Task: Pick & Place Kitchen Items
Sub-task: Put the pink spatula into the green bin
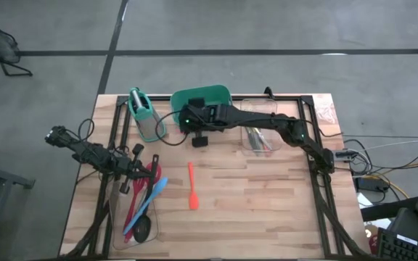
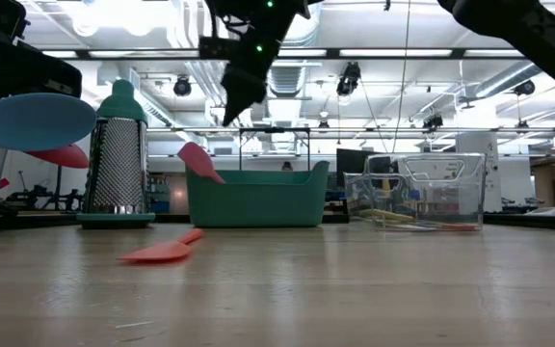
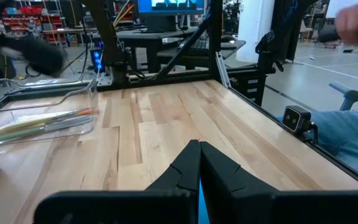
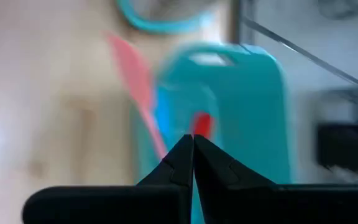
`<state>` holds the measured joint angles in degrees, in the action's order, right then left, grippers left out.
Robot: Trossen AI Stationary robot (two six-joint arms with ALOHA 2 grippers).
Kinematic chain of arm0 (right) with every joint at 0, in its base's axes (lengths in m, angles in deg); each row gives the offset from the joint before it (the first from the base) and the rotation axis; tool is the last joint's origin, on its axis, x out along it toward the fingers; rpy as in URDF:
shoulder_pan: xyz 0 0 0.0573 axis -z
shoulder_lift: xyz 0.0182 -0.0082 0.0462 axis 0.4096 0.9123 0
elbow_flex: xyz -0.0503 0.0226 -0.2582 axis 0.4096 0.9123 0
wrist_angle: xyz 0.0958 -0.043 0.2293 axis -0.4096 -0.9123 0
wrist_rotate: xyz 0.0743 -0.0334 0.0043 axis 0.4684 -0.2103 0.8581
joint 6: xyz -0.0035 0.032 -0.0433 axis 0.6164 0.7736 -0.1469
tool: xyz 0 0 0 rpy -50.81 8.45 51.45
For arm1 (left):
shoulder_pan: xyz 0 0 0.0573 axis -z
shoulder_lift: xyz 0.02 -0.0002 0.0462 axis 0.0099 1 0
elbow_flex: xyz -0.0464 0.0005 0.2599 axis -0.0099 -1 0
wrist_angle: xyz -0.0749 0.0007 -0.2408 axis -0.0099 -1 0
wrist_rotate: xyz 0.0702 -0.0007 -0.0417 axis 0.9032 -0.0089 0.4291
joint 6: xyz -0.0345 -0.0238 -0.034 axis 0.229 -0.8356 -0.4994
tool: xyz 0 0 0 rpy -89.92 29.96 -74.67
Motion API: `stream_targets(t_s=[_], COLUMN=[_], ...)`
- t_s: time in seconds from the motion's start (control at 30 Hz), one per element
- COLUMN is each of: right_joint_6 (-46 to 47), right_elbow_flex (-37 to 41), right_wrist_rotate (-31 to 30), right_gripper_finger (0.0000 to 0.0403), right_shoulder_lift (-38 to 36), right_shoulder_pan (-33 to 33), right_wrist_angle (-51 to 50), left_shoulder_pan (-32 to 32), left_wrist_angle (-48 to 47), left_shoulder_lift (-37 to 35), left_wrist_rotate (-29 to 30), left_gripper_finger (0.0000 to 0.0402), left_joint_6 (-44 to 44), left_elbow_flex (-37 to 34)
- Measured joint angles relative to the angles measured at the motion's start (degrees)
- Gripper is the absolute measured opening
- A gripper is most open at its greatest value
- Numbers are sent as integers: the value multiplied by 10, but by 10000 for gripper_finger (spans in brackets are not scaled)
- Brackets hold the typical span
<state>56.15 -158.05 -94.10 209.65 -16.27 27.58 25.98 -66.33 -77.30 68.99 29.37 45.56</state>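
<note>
My left gripper (image 1: 151, 172) (image 3: 199, 149) is at the table's left, over a clear bin (image 1: 122, 235) that holds red utensils (image 1: 136, 190) and a black ladle (image 1: 142, 230). It is shut and empty, above a blue spatula (image 1: 156, 190), whose broad head (image 2: 32, 120) is raised above the table. My right gripper (image 1: 199, 139) (image 2: 234, 114) (image 4: 193, 140) is shut and empty, above the near rim of the green tub (image 1: 203, 101). A pink spatula (image 2: 200, 162) leans out over the tub's rim. A red spatula (image 1: 191, 186) (image 2: 162, 251) lies flat on the table's middle. My left gripper is empty, with the blue spatula below its two fingers. Only a thin blue strip (image 3: 199, 202) shows in the gap. The spatula's head is clear of the table.
A metal grater with a teal handle (image 1: 145, 114) (image 2: 116, 154) stands left of the tub. A clear bin (image 1: 260, 134) (image 2: 422, 193) with yellow-handled tools stands right of it. Bare wood lies at the middle and near right. A person's leg (image 3: 347, 134) shows beyond the table's edge.
</note>
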Motion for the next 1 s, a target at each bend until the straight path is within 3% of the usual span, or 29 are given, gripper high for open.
stream_targets(t_s=[0.07, 0.2, 0.47, 0.67, 1.0], right_joint_6=[1, -22, -39, -61, -51], right_elbow_flex=[2, 11, 33, 60, 101], right_wrist_rotate=[46, 60, 65, 105, 119], right_gripper_finger=[8, 25, 120, 179, 185], right_shoulder_lift=[0, 6, 6, 7, 7], right_shoulder_pan=[-8, -26, -25, -16, 17], right_wrist_angle=[11, 22, 105, 188, 220], left_shoulder_pan=[0, 0, 0, 0, 0], left_wrist_angle=[0, 0, 0, 0, 0], left_shoulder_lift=[0, 0, 0, 0, 0], left_wrist_rotate=[0, 0, 0, 0, 0], left_gripper_finger=[10, 10, 10, 10, 10], left_joint_6=[0, 0, 0, 0, 0], left_elbow_flex=[0, 0, 0, 0, 0])
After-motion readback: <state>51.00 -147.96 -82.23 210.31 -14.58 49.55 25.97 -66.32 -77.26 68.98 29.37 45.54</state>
